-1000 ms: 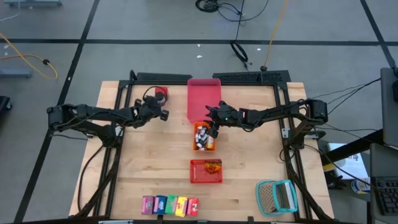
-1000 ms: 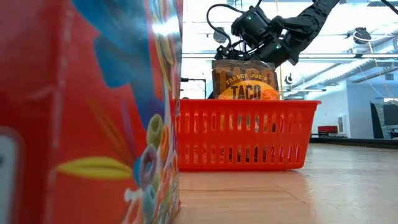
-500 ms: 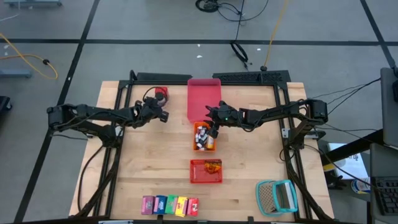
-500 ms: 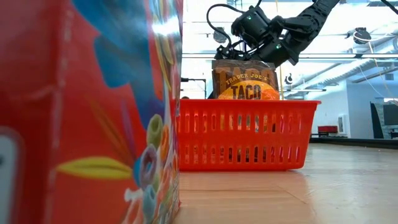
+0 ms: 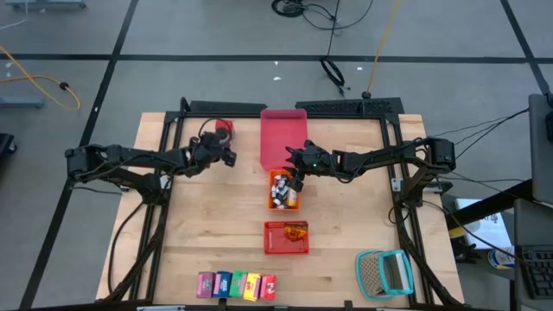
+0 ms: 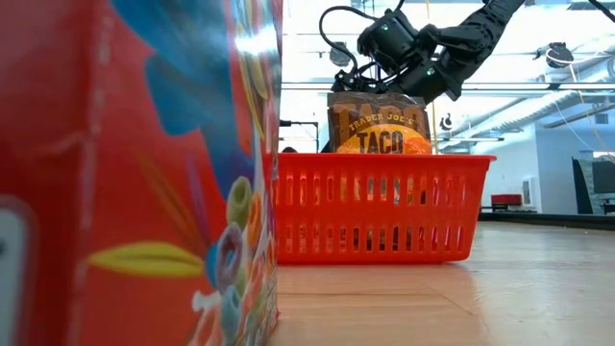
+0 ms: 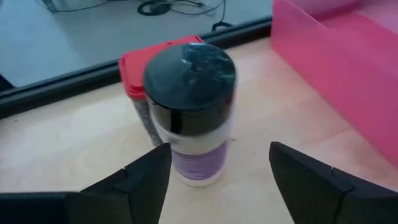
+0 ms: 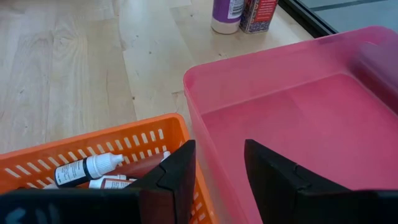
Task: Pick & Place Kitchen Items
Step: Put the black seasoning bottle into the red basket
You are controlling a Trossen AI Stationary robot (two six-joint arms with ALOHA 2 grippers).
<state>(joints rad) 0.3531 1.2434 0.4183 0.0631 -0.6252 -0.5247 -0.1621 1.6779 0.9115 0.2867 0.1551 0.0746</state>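
The left gripper (image 7: 214,180) has its fingers wide open and empty, with the black-lidded clear jar (image 7: 189,112) standing just ahead between them, so it should advance centred before closing.

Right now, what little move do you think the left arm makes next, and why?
Probably ease forward and close on the dark-lidded jar. The left gripper is open, its fingers either side of the jar but apart from it. A red-lidded container stands right behind.
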